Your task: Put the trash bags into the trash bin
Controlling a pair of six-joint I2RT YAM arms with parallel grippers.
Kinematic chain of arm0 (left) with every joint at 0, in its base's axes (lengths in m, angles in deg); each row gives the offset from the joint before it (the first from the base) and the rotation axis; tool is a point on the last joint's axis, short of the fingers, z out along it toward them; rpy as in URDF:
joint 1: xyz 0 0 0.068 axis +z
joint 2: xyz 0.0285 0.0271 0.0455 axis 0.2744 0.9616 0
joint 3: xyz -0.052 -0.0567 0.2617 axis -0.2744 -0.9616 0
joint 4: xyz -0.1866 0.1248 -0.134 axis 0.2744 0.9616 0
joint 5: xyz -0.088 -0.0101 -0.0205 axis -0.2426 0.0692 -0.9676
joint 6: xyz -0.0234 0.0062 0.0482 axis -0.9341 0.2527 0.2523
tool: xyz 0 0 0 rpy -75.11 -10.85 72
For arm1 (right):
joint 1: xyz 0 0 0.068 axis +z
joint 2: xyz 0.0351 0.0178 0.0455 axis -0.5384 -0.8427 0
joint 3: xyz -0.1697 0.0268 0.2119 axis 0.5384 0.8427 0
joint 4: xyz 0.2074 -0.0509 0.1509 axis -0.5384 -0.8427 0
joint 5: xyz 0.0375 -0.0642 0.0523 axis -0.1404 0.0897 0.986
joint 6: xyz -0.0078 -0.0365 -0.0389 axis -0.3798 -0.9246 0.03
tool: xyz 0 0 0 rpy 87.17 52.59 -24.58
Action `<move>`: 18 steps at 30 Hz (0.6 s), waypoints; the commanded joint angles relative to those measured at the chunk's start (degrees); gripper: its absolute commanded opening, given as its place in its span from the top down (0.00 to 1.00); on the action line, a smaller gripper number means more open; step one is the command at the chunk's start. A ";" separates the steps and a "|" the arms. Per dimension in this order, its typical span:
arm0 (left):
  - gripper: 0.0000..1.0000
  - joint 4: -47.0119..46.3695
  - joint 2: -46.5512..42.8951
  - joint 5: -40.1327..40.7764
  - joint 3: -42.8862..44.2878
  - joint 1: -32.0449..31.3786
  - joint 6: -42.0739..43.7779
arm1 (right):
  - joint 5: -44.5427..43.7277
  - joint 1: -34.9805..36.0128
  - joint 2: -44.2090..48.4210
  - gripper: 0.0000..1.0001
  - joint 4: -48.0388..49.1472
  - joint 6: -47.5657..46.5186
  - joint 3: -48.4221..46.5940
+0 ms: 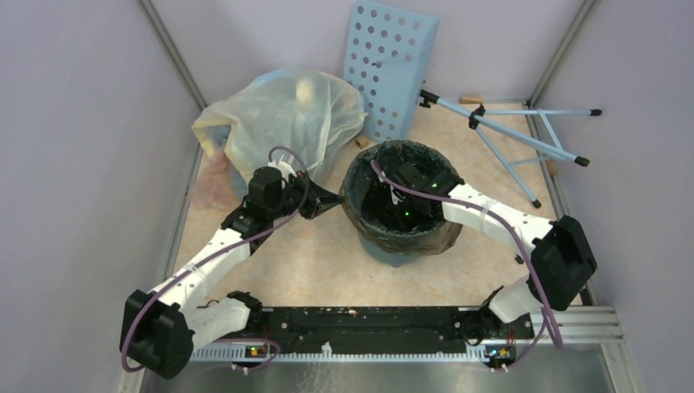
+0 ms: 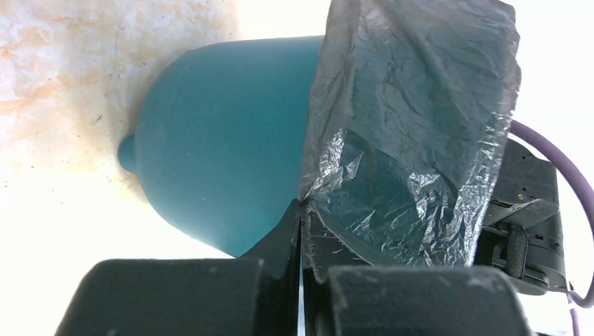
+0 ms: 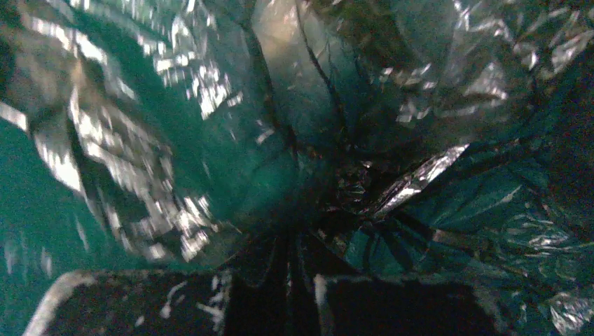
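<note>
The teal trash bin [image 1: 398, 259] stands mid-floor, lined with the dark crinkly trash bag [image 1: 435, 237], whose edge drapes over the rim. My left gripper [image 1: 331, 200] is at the bin's left side, shut on a corner of the trash bag [image 2: 413, 105] just outside the bin wall [image 2: 224, 161]; the fingertips [image 2: 291, 220] pinch the plastic. My right gripper [image 1: 403, 205] reaches down inside the bin and is shut [image 3: 291, 248]. Folds of the bag [image 3: 420, 175] gather at its tips. I cannot tell whether plastic is caught between them.
A large pale yellowish stuffed bag [image 1: 286, 115] sits behind my left arm. A light blue perforated panel [image 1: 391, 65] leans at the back, and a folded tripod stand [image 1: 515, 135] lies to the right. Walls close in on both sides.
</note>
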 commanded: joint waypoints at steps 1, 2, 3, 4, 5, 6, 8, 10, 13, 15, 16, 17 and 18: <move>1.00 -2.23 1.32 -0.48 0.52 -0.21 2.13 | -1.62 0.45 -2.18 1.00 -2.30 0.03 -3.90; 1.00 -2.18 1.43 -0.36 0.31 -0.25 2.40 | -2.05 0.46 -2.76 1.00 -2.58 0.07 -4.32; 1.00 -2.24 1.46 -0.30 0.01 -0.23 2.71 | -2.22 0.46 -3.44 1.00 -2.76 0.13 -4.52; 1.00 -2.52 1.61 -0.09 -0.18 -0.25 3.15 | -2.25 0.46 -4.17 1.00 -2.84 0.16 -4.63; 1.00 -2.68 1.74 -0.01 -0.32 -0.25 3.57 | -2.20 0.46 -4.88 1.00 -2.93 0.23 -4.75; 1.00 -2.52 1.92 0.09 -0.27 -0.24 4.07 | -2.05 0.46 -5.64 1.00 -2.91 0.36 -4.64; 1.00 -1.59 2.76 -0.06 0.33 -0.27 5.44 | -1.67 0.46 -7.17 1.00 -2.57 0.56 -4.09; 1.00 0.21 3.48 -0.23 0.91 -0.27 6.95 | -1.80 0.41 -8.45 1.00 -2.02 0.84 -3.25; 1.00 0.65 3.92 -0.20 1.02 -0.42 7.73 | -1.65 0.37 -9.23 1.00 0.24 1.33 -0.55; 1.00 0.70 4.07 -0.09 1.02 -0.39 7.99 | -1.22 0.33 -9.65 1.00 2.14 1.61 1.16; 1.00 0.73 4.11 -0.04 0.92 -0.42 8.13 | -0.84 0.37 -10.00 1.00 3.07 1.72 1.86; 1.00 0.66 4.23 -0.04 0.95 -0.38 8.23 | -0.48 0.31 -10.51 1.00 4.00 1.78 2.42; 1.00 0.61 4.25 -0.10 0.85 -0.41 8.28 | -0.19 0.29 -11.09 1.00 4.92 1.83 2.90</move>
